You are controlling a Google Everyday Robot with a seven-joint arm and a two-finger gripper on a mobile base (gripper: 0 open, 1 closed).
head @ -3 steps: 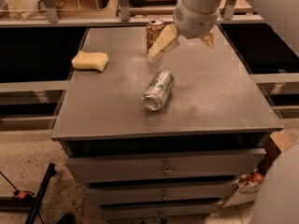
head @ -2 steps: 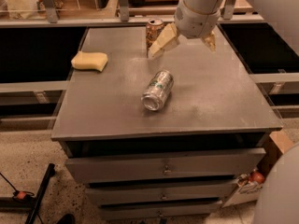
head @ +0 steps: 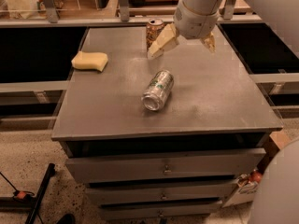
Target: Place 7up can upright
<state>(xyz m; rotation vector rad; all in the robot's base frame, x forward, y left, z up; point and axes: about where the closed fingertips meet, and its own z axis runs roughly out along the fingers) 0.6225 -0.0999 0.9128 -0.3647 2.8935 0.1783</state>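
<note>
The 7up can (head: 158,90) is seen as silver-white with green lettering and a shiny metal end. The other can (head: 154,31) is patterned brown-orange. The sponge (head: 89,61) is coloured pale yellow, the table (head: 224,97) dull grey. Cream fingers, spread apart, are shown on the white gripper (head: 185,43) above the table's far side.

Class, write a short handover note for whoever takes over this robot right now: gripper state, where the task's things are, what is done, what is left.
Gripper: fingers open, empty, hovering over the back of the table.
7up can: lying on its side near the table's middle, apart from the gripper.
Nearby: brown-orange can upright at the back edge, close to one finger; yellow sponge at the table's left side.
Done: nothing, the can is not grasped.
Left: grasp the 7up can, stand it upright, release.
</note>
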